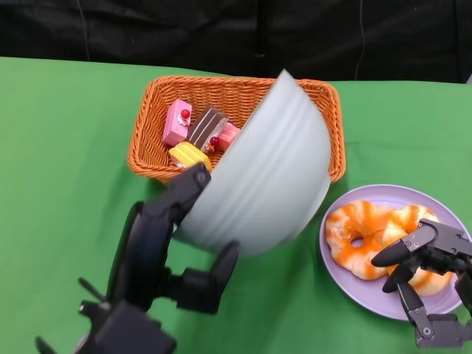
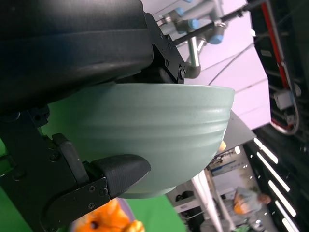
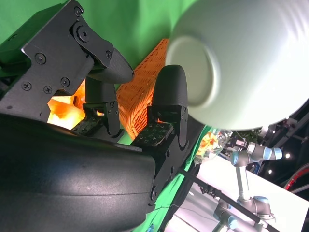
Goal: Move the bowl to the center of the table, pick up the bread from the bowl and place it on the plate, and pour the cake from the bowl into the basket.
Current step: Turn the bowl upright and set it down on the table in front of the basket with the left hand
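My left hand (image 1: 173, 243) grips the pale green bowl (image 1: 262, 177), tipped on its side with its mouth toward the orange wicker basket (image 1: 151, 140). Several small cakes (image 1: 195, 136) lie in the basket's left part: pink, brown and yellow. The glazed orange bread (image 1: 365, 232) rests on the purple plate (image 1: 369, 302) at the right. My right hand (image 1: 428, 276) hovers over the plate's near right side, fingers apart, holding nothing. In the left wrist view the bowl (image 2: 154, 130) fills the middle of the frame, between my fingers (image 2: 118, 174). The right wrist view shows the bowl's base (image 3: 193, 72) and the basket (image 3: 140, 92).
Green cloth (image 1: 59, 147) covers the table, with open room on the left. The basket sits at the table's far centre, with a dark backdrop behind the far edge. The plate lies close to the basket's right near corner.
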Available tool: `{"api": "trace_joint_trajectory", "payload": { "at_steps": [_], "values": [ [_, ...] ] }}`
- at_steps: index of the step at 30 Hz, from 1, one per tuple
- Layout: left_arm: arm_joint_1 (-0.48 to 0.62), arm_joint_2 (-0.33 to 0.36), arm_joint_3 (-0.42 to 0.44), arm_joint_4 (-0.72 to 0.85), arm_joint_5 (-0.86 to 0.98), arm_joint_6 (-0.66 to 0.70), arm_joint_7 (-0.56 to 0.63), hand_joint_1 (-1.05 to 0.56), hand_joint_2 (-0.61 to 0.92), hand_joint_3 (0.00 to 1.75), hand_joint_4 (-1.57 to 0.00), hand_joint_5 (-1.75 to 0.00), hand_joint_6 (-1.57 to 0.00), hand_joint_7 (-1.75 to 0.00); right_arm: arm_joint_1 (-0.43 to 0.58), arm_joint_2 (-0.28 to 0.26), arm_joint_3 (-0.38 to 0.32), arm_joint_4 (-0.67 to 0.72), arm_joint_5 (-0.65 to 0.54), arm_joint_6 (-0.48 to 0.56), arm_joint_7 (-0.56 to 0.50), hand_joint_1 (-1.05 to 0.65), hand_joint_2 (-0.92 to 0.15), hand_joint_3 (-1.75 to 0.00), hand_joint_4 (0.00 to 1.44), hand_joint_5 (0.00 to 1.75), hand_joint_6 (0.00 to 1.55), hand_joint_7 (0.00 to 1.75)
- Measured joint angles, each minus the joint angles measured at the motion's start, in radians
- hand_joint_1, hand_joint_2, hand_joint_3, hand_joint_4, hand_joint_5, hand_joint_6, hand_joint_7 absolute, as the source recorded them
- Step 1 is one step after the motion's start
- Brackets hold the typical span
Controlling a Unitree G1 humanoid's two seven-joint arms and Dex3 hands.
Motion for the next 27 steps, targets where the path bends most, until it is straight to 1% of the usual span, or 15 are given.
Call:
{"api": "trace_joint_trajectory", "payload": {
  "at_steps": [4, 6, 8, 10, 12, 14, 16, 18, 23, 27],
  "values": [
    [0.019, 0.037, 0.011, 0.009, 0.066, -0.075, 0.025, -0.13, 0.32, 1.58, -0.99, -1.75, -0.83, -1.67, -0.003, 0.000, 0.000, -0.001, -0.001, 0.006, -0.002, -0.01, -0.28, -1.34, 0.83, 1.26, 0.74, 1.03],
    [0.032, 0.053, 0.013, 0.008, 0.129, -0.095, 0.043, -0.09, 0.30, 1.64, -0.95, -1.75, -0.79, -1.73, -0.005, 0.000, 0.000, -0.003, 0.002, 0.008, -0.002, 0.00, -0.28, -1.36, 0.82, 1.27, 0.74, 1.04],
    [0.051, 0.080, 0.014, 0.007, 0.194, -0.119, 0.057, -0.08, 0.29, 1.67, -0.94, -1.75, -0.76, -1.74, -0.006, 0.000, 0.000, -0.006, 0.007, 0.009, -0.001, 0.01, -0.28, -1.37, 0.82, 1.27, 0.74, 1.04],
    [0.063, 0.116, 0.020, 0.003, 0.287, -0.146, 0.084, -0.10, 0.31, 1.62, -0.91, -1.75, -0.72, -1.75, -0.007, 0.000, 0.000, -0.010, 0.007, 0.018, -0.001, 0.01, -0.28, -1.36, 0.82, 1.28, 0.73, 1.04],
    [0.068, 0.166, 0.030, -0.001, 0.406, -0.183, 0.129, -0.12, 0.38, 1.51, -0.91, -1.75, -0.71, -1.75, -0.007, 0.000, 0.000, -0.020, 0.007, 0.028, -0.002, 0.06, -0.29, -1.37, 0.81, 1.28, 0.72, 1.04],
    [0.072, 0.204, 0.032, -0.001, 0.503, -0.204, 0.182, -0.11, 0.39, 1.47, -0.91, -1.75, -0.72, -1.75, -0.009, 0.000, 0.000, -0.027, 0.006, 0.028, -0.002, 0.09, -0.28, -1.40, 0.81, 1.29, 0.72, 1.05],
    [0.072, 0.225, 0.029, -0.001, 0.570, -0.216, 0.232, -0.13, 0.40, 1.42, -0.91, -1.75, -0.73, -1.75, -0.011, 0.000, 0.000, -0.027, 0.006, 0.028, -0.002, 0.11, -0.28, -1.42, 0.80, 1.30, 0.71, 1.05],
    [0.072, 0.243, 0.024, -0.001, 0.628, -0.218, 0.278, -0.11, 0.39, 1.37, -0.91, -1.75, -0.73, -1.75, -0.012, 0.000, 0.000, -0.028, 0.006, 0.028, -0.002, 0.12, -0.30, -1.40, 0.80, 1.30, 0.70, 1.06],
    [0.074, 0.297, 0.003, 0.000, 0.759, -0.216, 0.398, -0.08, 0.39, 1.33, -0.91, -1.75, -0.71, -1.75, -0.011, 0.000, 0.000, -0.042, 0.004, 0.033, -0.004, 0.15, -0.33, -1.37, 0.77, 1.29, 0.69, 1.06],
    [0.079, 0.339, -0.019, 0.000, 0.834, -0.193, 0.454, -0.07, 0.38, 1.33, -0.92, -1.75, -0.70, -1.75, -0.008, 0.000, 0.000, -0.053, 0.000, 0.047, -0.006, 0.16, -0.34, -1.35, 0.76, 1.29, 0.68, 1.04]
  ]
}}
